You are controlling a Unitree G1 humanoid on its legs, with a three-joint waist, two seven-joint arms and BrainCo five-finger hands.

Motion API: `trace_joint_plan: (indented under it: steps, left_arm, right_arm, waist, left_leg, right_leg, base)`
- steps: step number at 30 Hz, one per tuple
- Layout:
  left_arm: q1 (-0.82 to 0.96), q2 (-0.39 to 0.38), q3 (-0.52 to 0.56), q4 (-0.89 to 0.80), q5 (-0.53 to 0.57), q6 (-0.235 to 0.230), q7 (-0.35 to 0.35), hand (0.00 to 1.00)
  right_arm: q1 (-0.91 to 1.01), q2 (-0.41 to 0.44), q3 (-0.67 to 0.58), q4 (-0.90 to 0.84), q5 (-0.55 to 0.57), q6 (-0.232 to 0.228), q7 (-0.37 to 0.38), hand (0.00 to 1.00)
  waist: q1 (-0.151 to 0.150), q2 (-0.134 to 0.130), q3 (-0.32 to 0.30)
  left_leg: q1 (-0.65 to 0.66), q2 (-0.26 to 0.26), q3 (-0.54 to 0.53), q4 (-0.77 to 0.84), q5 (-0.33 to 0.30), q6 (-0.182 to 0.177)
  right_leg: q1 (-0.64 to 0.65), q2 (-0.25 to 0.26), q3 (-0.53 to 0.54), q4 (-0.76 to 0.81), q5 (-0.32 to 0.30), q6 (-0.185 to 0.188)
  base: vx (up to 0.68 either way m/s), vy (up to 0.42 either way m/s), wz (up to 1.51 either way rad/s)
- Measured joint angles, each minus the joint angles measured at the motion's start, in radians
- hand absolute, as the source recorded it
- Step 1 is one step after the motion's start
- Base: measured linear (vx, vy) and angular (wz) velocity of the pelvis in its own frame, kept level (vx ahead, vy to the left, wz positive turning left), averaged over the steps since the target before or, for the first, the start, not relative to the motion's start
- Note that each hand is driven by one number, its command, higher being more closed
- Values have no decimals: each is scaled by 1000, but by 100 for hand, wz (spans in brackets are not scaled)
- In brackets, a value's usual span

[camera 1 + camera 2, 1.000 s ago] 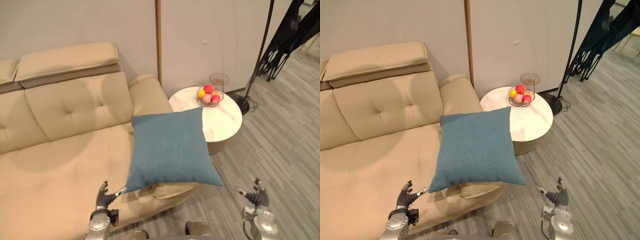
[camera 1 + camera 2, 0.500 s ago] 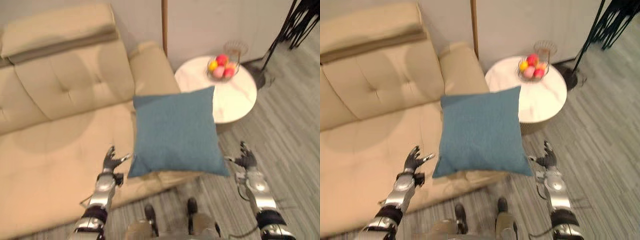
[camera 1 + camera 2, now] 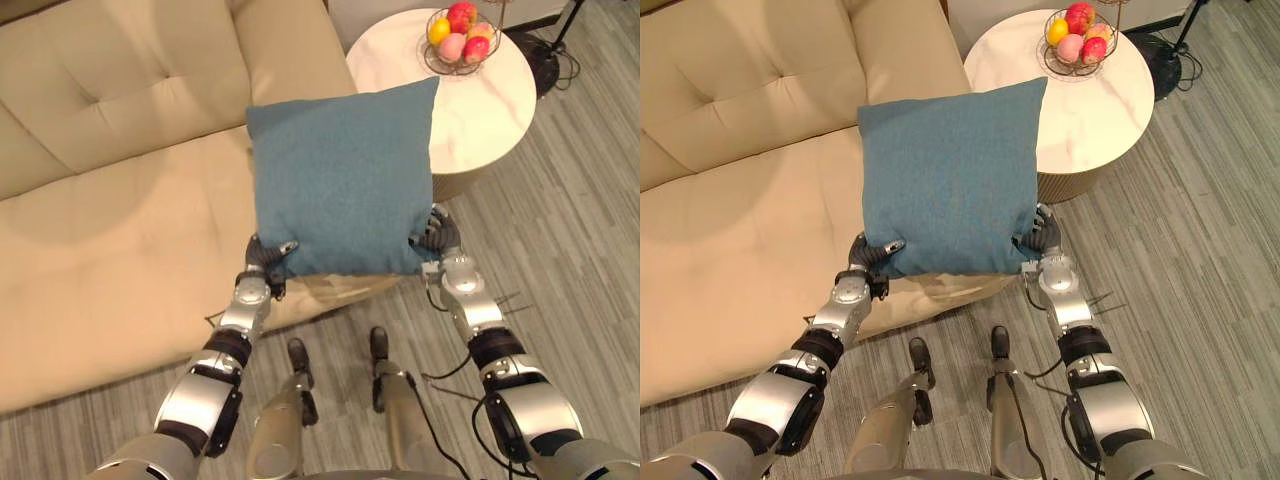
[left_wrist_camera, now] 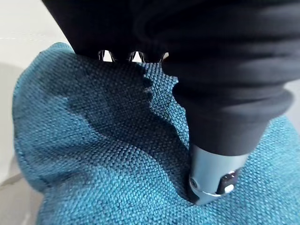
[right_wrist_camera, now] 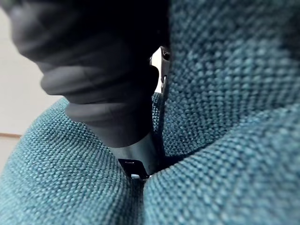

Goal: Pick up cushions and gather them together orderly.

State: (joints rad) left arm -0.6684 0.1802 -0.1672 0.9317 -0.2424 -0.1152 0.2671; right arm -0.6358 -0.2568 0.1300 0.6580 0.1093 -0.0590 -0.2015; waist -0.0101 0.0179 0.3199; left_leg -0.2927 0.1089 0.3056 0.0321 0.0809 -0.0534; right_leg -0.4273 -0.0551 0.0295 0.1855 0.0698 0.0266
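Blue cushion point(image 3: 340, 180) lies on the right armrest of the sofa point(image 3: 120, 200), pinched at both near corners.
The left hand point(image 3: 266, 262) and right hand point(image 3: 436, 238) each squeeze one corner. Such small grips may slip and drop it off the sofa. Swung wide, it may hit the wire basket point(image 3: 445, 70) of fruit point(image 3: 455, 45) beside the sofa.

A beige tufted sofa point(image 3: 120, 200) lies beyond the left hand point(image 3: 268, 255), a round white side table point(image 3: 480, 110) beyond the right hand point(image 3: 437, 235), with grey plank floor point(image 3: 580, 250) below them.
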Motion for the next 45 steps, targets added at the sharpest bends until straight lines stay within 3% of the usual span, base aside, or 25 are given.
trace_joint_plan:
  steps: [8, 19, 24, 30, 35, 37, 39, 40, 43, 44, 45]
  left_arm:
    - [5, 40, -39, -131, -33, -2, 0, 100]
    - [348, 39, -59, -496, -33, -24, -2, 100]
    - [567, 32, -60, -664, -31, -24, -20, 100]
    - [802, -1, -57, -855, -31, -24, -48, 100]
    - [847, -2, -46, -898, -30, -24, -48, 100]
    - [847, -1, -40, -913, -26, -24, -48, 100]
    - [843, -4, -26, -925, -20, -26, -48, 100]
    - [850, -5, -26, -926, -18, -26, -48, 100]
    - [852, -5, -18, -943, -10, -27, -42, 100]
    - [852, -11, -17, -960, -9, -26, -40, 100]
    - [858, -25, -17, -992, -5, -26, -40, 100]
  right_arm:
    - [18, -38, 47, -97, 0, -14, 0, 100]
    - [326, -62, 64, -334, -45, -41, 12, 100]
    - [518, -28, 25, -540, -150, -45, 33, 100]
    - [729, 18, 23, -772, -280, -57, 30, 100]
    - [804, 73, 30, -803, -306, -90, 28, 100]
    - [812, 76, 30, -803, -305, -92, 27, 100]
    - [827, 83, 31, -802, -305, -93, 23, 100]
    - [834, 82, 34, -802, -305, -93, 21, 100]
    - [817, 78, 47, -802, -304, -94, 6, 100]
    - [805, 72, 46, -803, -302, -94, 1, 100]
    - [799, 57, 44, -806, -281, -94, -11, 100]
  waist:
    - [1, 0, 0]
    - [-25, 3, -4]
    - [-29, 8, -96]
    - [-27, 24, -149]
    - [-14, 15, -150]
    - [-6, 7, -150]
    - [-5, 3, -150]
    - [-2, -3, -153]
    - [34, -10, -159]
    - [45, 0, -163]
    - [67, 26, -176]
  left_leg:
    - [3, -3, -1, -35, 40, 8]
    - [150, -21, -45, -103, 35, 3]
    - [180, -22, -56, -108, 32, 0]
    - [239, -25, -62, -120, 20, 2]
    - [221, -24, -56, -73, 12, 12]
    - [182, -14, -59, -17, 0, 30]
    - [145, -9, -100, 12, 7, 55]
    - [138, -18, -135, 17, 31, 46]
    - [63, -22, -196, 56, 70, 21]
    - [24, -15, -216, 50, 99, 16]
    - [-29, 17, -245, 34, 122, 12]
  right_leg:
    - [-6, 3, -1, -14, 11, 0]
    - [165, 1, -22, -94, 6, 11]
    - [209, 3, -29, -123, 2, 15]
    - [269, 8, -30, -139, -3, 20]
    - [251, 2, -21, -76, -14, 36]
    - [223, -4, -17, -34, -34, 68]
    - [135, -3, 27, 363, -221, 32]
    - [156, -18, 33, 502, -288, 61]
    - [231, -6, 79, 492, -376, 64]
    - [232, 22, 81, 434, -403, 51]
    - [242, 61, 59, 332, -432, 14]
  base:
    - [65, -16, -2]
    - [65, 7, 7]
    - [96, 0, 3]
    - [33, 1, -1]
    - [-57, 10, -2]
    - [-141, -10, 14]
    - [-119, -115, 74]
    - [-74, -156, 96]
    - [-181, -231, 66]
    - [-297, -233, 47]
    - [-398, -232, 83]
